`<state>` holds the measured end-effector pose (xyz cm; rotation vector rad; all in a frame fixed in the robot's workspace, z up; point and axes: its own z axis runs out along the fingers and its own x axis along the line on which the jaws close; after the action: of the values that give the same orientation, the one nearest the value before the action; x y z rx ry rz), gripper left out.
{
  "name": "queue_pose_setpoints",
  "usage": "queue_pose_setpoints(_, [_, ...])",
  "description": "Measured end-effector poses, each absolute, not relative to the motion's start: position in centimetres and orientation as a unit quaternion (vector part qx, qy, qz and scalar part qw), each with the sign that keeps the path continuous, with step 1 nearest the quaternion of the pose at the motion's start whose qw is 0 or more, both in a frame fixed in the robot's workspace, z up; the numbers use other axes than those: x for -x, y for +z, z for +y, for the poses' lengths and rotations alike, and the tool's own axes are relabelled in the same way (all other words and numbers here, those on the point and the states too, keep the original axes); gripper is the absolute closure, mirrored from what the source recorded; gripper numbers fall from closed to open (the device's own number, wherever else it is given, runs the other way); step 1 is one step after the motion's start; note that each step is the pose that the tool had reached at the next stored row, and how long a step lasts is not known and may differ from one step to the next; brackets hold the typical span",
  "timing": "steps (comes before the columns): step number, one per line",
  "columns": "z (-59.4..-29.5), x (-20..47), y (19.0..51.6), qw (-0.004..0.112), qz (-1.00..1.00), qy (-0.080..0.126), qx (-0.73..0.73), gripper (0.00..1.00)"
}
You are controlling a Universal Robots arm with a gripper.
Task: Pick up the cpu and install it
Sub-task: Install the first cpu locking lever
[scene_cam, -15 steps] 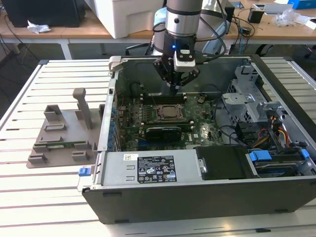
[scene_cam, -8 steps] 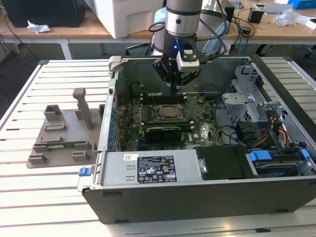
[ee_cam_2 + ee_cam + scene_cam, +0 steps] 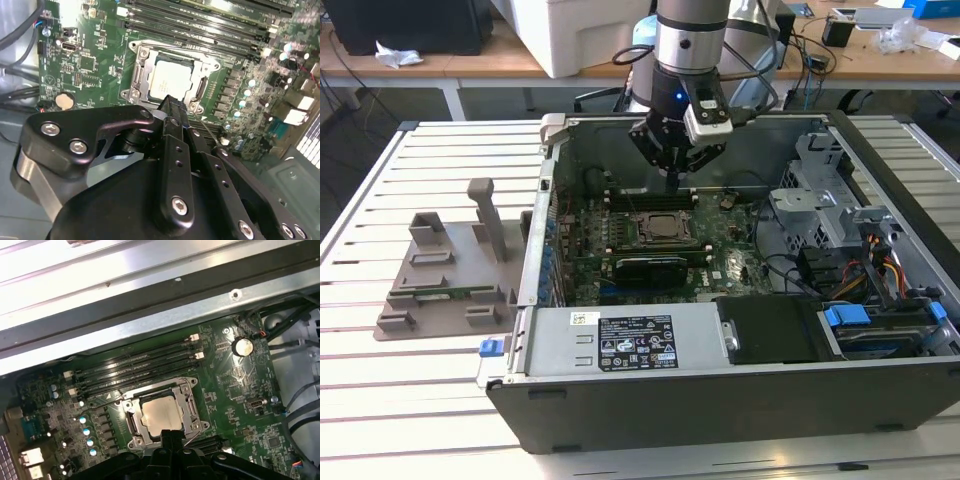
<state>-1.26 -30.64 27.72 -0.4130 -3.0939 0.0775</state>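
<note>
While the cpu (image 3: 161,416) lies seated in the motherboard socket (image 3: 190,407), the gripper (image 3: 172,101) hangs close over it, fingers (image 3: 176,125) pinched narrow, holding nothing.

So my gripper (image 3: 172,104) body blocks the motherboard (image 3: 95,65) right beneath it in the second wrist view, and in both wrist views the tips cover the edge of the cpu (image 3: 167,80) closest to them. The socket frame (image 3: 187,405) on that side is hidden too. In the exterior view the socket (image 3: 665,228) just below the tips is small but clear enough to tell chip from frame, and the case (image 3: 920,400) is cut off, well away from the tool.
</note>
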Motion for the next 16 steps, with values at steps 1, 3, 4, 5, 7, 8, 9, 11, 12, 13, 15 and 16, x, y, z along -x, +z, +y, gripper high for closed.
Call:
queue_pose_setpoints(1, [-30.64,1.26,27.72,0.010,-0.992,0.025,0.127,0.89])
queue_pose_setpoints(3, [-30.64,1.26,27.72,0.009,-0.993,0.025,0.112,0.89])
queue_pose_setpoints(4, [-30.64,1.26,27.72,0.009,-0.994,0.025,0.108,0.89])
queue_pose_setpoints(5, [-30.64,1.26,27.72,0.009,-0.995,0.025,0.101,0.89])
queue_pose_setpoints(7, [-30.64,1.26,27.71,0.008,-0.996,0.025,0.080,0.89])
queue_pose_setpoints(8, [-30.64,1.25,27.71,0.008,-0.997,0.025,0.069,0.89])
queue_pose_setpoints(9, [-30.63,1.25,27.71,0.008,-0.998,0.025,0.061,0.89])
queue_pose_setpoints(11, [-30.64,1.25,27.71,0.008,-0.998,0.025,0.052,0.89])
queue_pose_setpoints(12, [-30.64,1.25,27.71,0.007,-0.999,0.025,0.044,0.89])
queue_pose_setpoints(13, [-30.64,1.24,27.71,0.007,-0.999,0.025,0.037,0.89])
queue_pose_setpoints(15, [-30.64,1.24,27.71,0.007,-0.999,0.025,0.027,0.89])
queue_pose_setpoints(16, [-30.64,1.24,27.71,0.007,-0.999,0.025,0.021,0.89])
